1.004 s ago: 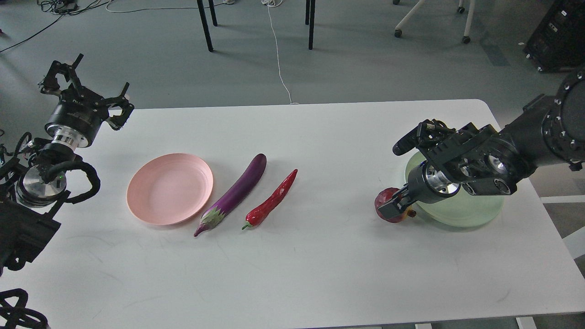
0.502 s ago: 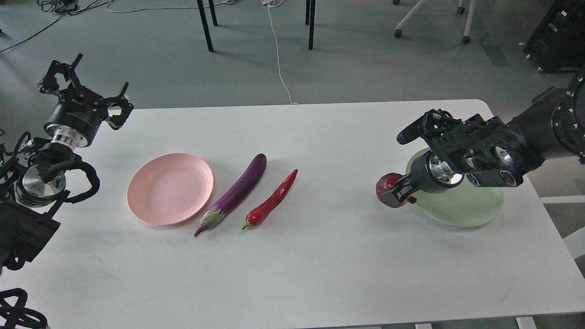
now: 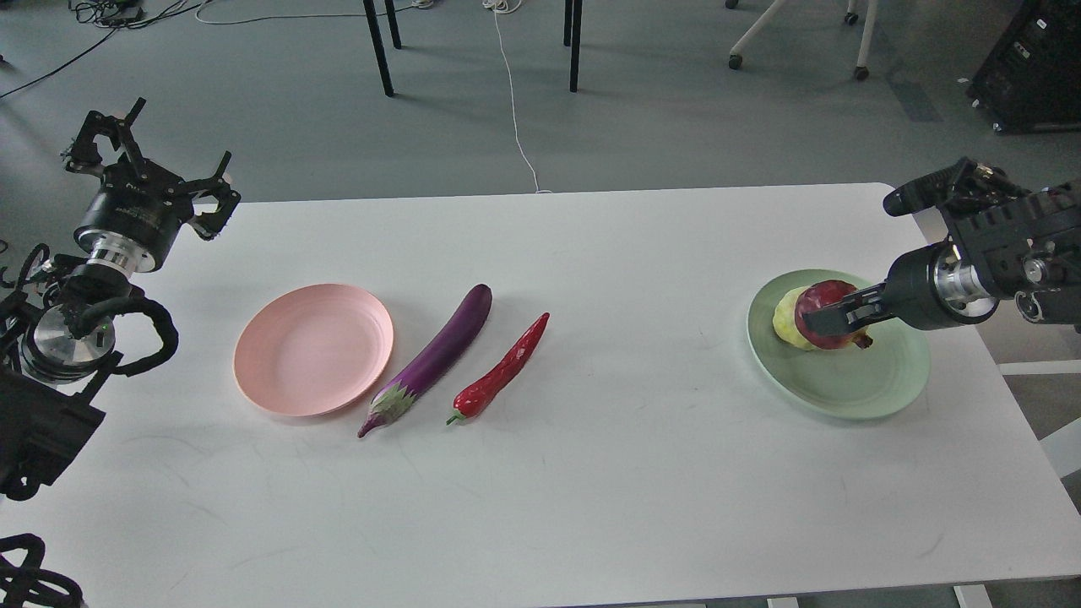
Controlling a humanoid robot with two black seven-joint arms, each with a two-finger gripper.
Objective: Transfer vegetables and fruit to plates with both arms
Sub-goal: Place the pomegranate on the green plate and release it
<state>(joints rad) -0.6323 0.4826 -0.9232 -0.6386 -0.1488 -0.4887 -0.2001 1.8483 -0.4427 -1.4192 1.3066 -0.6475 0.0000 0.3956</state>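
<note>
The purple eggplant (image 3: 435, 359) and the red chili pepper (image 3: 503, 369) lie side by side at mid-table, right of the empty pale pink plate (image 3: 313, 348). The pale green plate (image 3: 844, 376) sits at the right. My right gripper (image 3: 832, 319) is shut on the dark red fruit (image 3: 832, 308) and holds it over the green plate, beside the yellow-green fruit (image 3: 787, 321) that lies in the plate. My left gripper (image 3: 143, 156) is open and empty, raised past the table's far left corner.
The white table (image 3: 549, 490) has its far edge behind the plates. Chair and table legs (image 3: 380, 46) and cables stand on the grey floor beyond. A dark cabinet (image 3: 1030, 67) stands at the far right.
My right gripper has carried the dark red fruit from the table left of the green plate up and to the right, over the plate. The yellow-green fruit now shows. The left arm shifted slightly.
</note>
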